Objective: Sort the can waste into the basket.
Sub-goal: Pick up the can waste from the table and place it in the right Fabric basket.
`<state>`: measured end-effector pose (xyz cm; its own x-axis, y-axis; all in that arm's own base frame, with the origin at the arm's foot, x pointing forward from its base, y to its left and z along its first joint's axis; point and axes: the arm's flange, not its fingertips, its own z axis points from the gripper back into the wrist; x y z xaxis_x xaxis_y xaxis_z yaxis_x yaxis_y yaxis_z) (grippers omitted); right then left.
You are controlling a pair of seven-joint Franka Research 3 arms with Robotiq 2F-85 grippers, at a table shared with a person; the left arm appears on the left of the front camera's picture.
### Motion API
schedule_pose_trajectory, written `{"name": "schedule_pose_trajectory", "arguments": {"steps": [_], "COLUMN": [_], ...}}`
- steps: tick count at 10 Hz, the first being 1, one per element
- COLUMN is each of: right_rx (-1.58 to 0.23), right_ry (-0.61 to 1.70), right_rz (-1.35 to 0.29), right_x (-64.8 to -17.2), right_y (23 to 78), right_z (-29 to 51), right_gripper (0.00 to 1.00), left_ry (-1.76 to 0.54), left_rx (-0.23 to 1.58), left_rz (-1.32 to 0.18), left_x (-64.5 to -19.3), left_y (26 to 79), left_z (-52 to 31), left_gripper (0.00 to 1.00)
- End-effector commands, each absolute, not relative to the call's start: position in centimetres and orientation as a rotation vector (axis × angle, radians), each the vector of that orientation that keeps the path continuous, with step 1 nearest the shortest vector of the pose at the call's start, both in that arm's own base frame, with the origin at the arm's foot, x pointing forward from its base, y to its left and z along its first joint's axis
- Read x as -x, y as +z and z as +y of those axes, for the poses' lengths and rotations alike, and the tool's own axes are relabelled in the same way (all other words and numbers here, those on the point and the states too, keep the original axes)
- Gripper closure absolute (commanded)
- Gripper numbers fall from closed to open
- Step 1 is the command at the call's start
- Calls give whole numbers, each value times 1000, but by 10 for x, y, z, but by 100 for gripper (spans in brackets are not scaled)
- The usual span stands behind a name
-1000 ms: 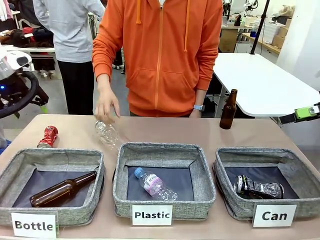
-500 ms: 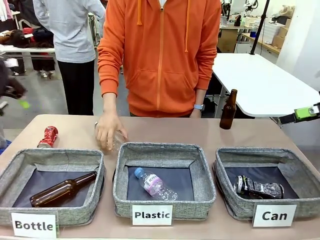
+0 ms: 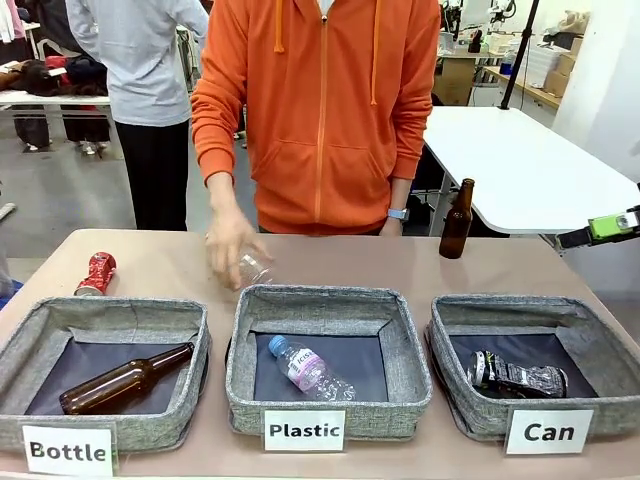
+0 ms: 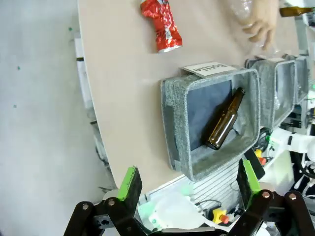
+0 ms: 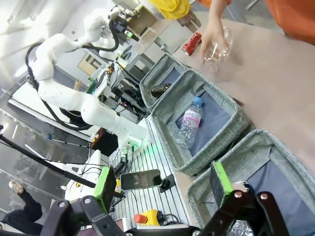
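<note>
Jaws: left gripper (image 4: 189, 179) spread wide, nothing between its green pads; right gripper (image 5: 162, 184) also spread wide, empty.
Left gripper spot: off the table's (image 3: 400, 265) left end, looking down past the edge at the Bottle basket (image 3: 190, 400); well apart from both cans.
Right gripper spot: off the table's right end, near the Can basket (image 3: 470, 415); touching nothing.
Red can (image 3: 97, 272): crushed, lying on the bare table at far left, just behind the Bottle basket; outside every basket, nothing touching it.
Black-and-silver can (image 3: 515, 375): crushed, lying on its side on the dark lining of the Can basket.
Can basket: rightmost of three grey fabric baskets in a row, white "Can" label (image 3: 548, 431) on its front; holds just the one can.
Plastic basket (image 3: 240, 390): middle of the row; a clear plastic bottle with blue cap (image 3: 308, 368) lies in it.
Bottle basket: leftmost; a brown glass bottle (image 3: 125, 380) lies slantwise on the lining.
Person: orange hoodie, standing at the far side; one hand (image 3: 232, 245) is on a crumpled clear bottle (image 3: 253, 268) just behind the Plastic basket's far rim. The hand is blurred, and I cannot tell if that bottle touches the table.
Upright brown bottle (image 3: 457, 220): stands on the table's far right, behind the Can basket, apart from it.
</note>
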<state>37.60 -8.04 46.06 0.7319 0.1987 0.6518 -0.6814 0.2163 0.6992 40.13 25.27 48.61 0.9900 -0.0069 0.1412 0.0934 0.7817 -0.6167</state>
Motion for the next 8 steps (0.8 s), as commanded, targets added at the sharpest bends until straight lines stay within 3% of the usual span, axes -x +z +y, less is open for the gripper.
{"name": "schedule_pose_trajectory", "arguments": {"steps": [1, 8], "right_rx": [-1199, -1199], "right_ry": [657, 657], "right_rz": [-491, -491], "right_x": [-374, -374], "right_y": [460, 460], "right_z": [-80, -80], "right_gripper": [0, 0], "left_ry": [-85, -96], "left_rx": [726, 444], "left_rz": [-125, 74], "left_x": [-428, -518], "left_y": [484, 466], "left_z": [243, 112], "left_gripper": [0, 0]}}
